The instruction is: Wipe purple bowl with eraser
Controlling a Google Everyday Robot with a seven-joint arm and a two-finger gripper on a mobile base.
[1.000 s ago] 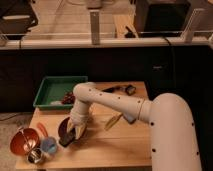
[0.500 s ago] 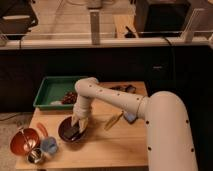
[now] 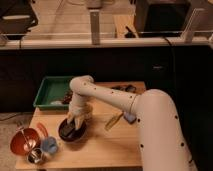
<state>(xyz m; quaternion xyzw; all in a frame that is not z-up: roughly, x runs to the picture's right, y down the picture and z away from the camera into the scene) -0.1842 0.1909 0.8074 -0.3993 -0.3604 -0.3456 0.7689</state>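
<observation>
The purple bowl (image 3: 71, 131) sits on the wooden table (image 3: 100, 147), left of centre. My white arm reaches from the right and bends down over it. My gripper (image 3: 76, 119) hangs at the bowl's far rim, reaching into it. A dark shape in the bowl under the gripper may be the eraser (image 3: 75, 125); I cannot tell it apart from the bowl's inside.
An orange-red bowl (image 3: 24, 141) stands at the front left with a small blue cup (image 3: 49, 145) and a metal cup (image 3: 35, 156) next to it. A green tray (image 3: 52, 92) with items sits at the back left. A yellow object (image 3: 114, 120) lies right of the purple bowl.
My gripper has moved across the bowl to its far rim. The bowl stays in place.
</observation>
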